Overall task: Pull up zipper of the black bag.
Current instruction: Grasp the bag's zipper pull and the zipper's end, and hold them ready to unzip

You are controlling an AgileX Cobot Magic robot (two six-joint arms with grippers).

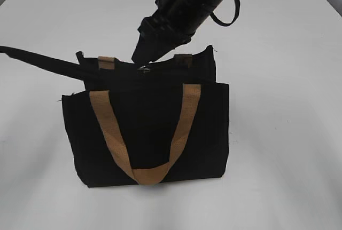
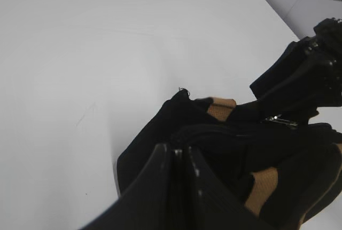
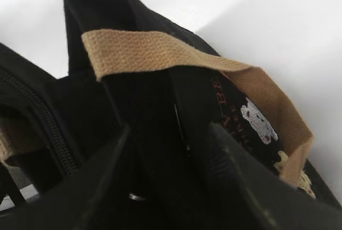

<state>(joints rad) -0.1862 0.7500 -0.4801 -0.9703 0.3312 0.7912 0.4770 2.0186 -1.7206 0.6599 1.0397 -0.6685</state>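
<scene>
The black bag (image 1: 149, 128) stands upright on the white table, its tan handles hanging down the front. The zipper (image 1: 163, 68) runs along the top rim, and its silvery pull (image 1: 144, 69) sits about at the middle. My right gripper (image 1: 141, 59) comes down from above with its tips just over the pull. In the right wrist view it (image 3: 171, 131) is open and straddles the rim, with the pull (image 3: 136, 197) between its fingers. My left gripper (image 2: 181, 152) is shut on the black strip that trails off the bag to the left. The left wrist view also shows the pull (image 2: 279, 119).
The white table (image 1: 288, 134) spreads out on all sides of the bag. A black cable loop (image 1: 230, 19) hangs off the right arm. A tan handle (image 3: 155, 54) crosses above the right fingers. A small bear print (image 3: 259, 120) shows on the bag.
</scene>
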